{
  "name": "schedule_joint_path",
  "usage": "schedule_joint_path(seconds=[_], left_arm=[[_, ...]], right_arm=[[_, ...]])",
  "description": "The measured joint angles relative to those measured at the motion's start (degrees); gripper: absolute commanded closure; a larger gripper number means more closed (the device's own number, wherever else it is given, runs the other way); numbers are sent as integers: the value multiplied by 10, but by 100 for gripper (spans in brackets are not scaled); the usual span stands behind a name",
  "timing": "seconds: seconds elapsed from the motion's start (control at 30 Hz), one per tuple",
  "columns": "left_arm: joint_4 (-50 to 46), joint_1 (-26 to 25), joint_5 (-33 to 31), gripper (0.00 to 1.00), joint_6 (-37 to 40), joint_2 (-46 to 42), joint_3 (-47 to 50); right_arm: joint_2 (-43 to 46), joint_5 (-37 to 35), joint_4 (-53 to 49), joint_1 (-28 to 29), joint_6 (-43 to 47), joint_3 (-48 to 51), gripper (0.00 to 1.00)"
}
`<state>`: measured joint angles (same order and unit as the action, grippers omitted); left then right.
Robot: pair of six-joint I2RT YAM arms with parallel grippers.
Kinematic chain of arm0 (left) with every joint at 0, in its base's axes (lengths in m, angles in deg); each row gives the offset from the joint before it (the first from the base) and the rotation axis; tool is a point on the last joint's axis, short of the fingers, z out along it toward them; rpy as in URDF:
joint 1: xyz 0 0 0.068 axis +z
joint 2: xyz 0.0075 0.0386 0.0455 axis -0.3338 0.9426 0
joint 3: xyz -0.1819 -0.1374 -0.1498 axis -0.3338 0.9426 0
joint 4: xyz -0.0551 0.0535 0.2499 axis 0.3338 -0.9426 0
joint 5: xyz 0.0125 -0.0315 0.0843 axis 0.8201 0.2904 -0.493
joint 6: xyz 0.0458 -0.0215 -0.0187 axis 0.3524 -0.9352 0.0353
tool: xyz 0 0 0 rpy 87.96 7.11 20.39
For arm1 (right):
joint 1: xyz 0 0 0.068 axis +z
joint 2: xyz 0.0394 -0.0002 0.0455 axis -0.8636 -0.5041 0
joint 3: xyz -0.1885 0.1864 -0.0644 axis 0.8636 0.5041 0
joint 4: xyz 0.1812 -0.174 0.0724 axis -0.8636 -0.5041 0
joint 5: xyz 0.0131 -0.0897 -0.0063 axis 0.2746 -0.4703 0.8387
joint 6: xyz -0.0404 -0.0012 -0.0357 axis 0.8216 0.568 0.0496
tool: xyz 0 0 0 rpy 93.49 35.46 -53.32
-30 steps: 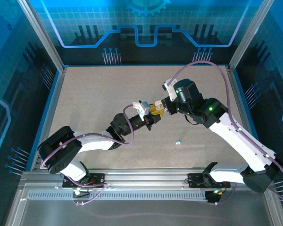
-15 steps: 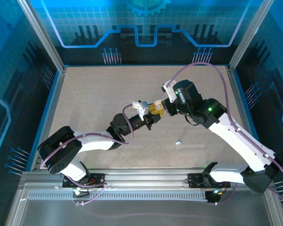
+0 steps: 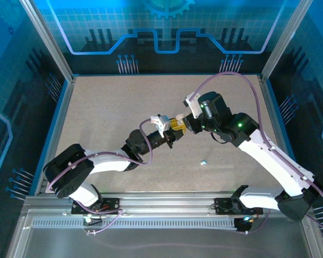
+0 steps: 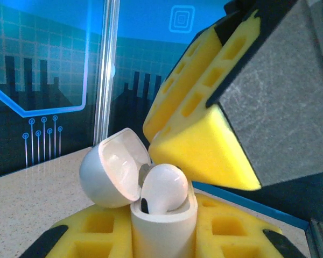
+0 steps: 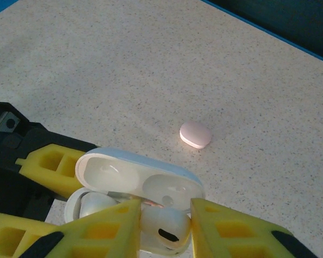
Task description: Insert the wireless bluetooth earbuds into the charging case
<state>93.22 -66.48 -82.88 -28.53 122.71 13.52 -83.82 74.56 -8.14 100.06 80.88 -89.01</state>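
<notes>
A white charging case (image 4: 162,232) stands upright with its lid (image 4: 109,167) hinged open, and my left gripper (image 4: 161,239) is shut on its body between yellow pads. A white earbud (image 4: 162,188) sits half into the case's near slot. My right gripper (image 5: 164,228) is shut on that earbud (image 5: 164,224), one yellow finger (image 5: 105,228) on each side. A second white earbud (image 5: 94,205) lies in the other slot under the lid (image 5: 142,180). In the top view the two grippers meet mid-table, left (image 3: 170,138) and right (image 3: 177,126).
A pink pebble-like object (image 5: 195,134) lies on the speckled tabletop (image 5: 151,64) beyond the case. A small pale bit (image 3: 203,161) rests on the table in front of the right arm. Blue rails and metal posts (image 3: 48,48) bound the table.
The right gripper has edged very slightly toward the left gripper with the earbud. The left arm and the case have held still.
</notes>
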Motion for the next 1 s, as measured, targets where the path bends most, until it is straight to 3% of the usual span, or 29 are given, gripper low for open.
schedule_joint_path(seconds=[0.23,0.53,0.8,1.0], left_arm=[[2,0,-1,78,0,0,0],[11,0,0,78,0,0,0],[11,1,2,78,4,0,0],[14,1,11,78,12,0,0]], right_arm=[[6,47,-1,-21,-23,4,60],[26,132,8,-79,-85,4,31],[47,178,30,-113,-132,4,29],[64,152,43,-123,-159,10,26]])
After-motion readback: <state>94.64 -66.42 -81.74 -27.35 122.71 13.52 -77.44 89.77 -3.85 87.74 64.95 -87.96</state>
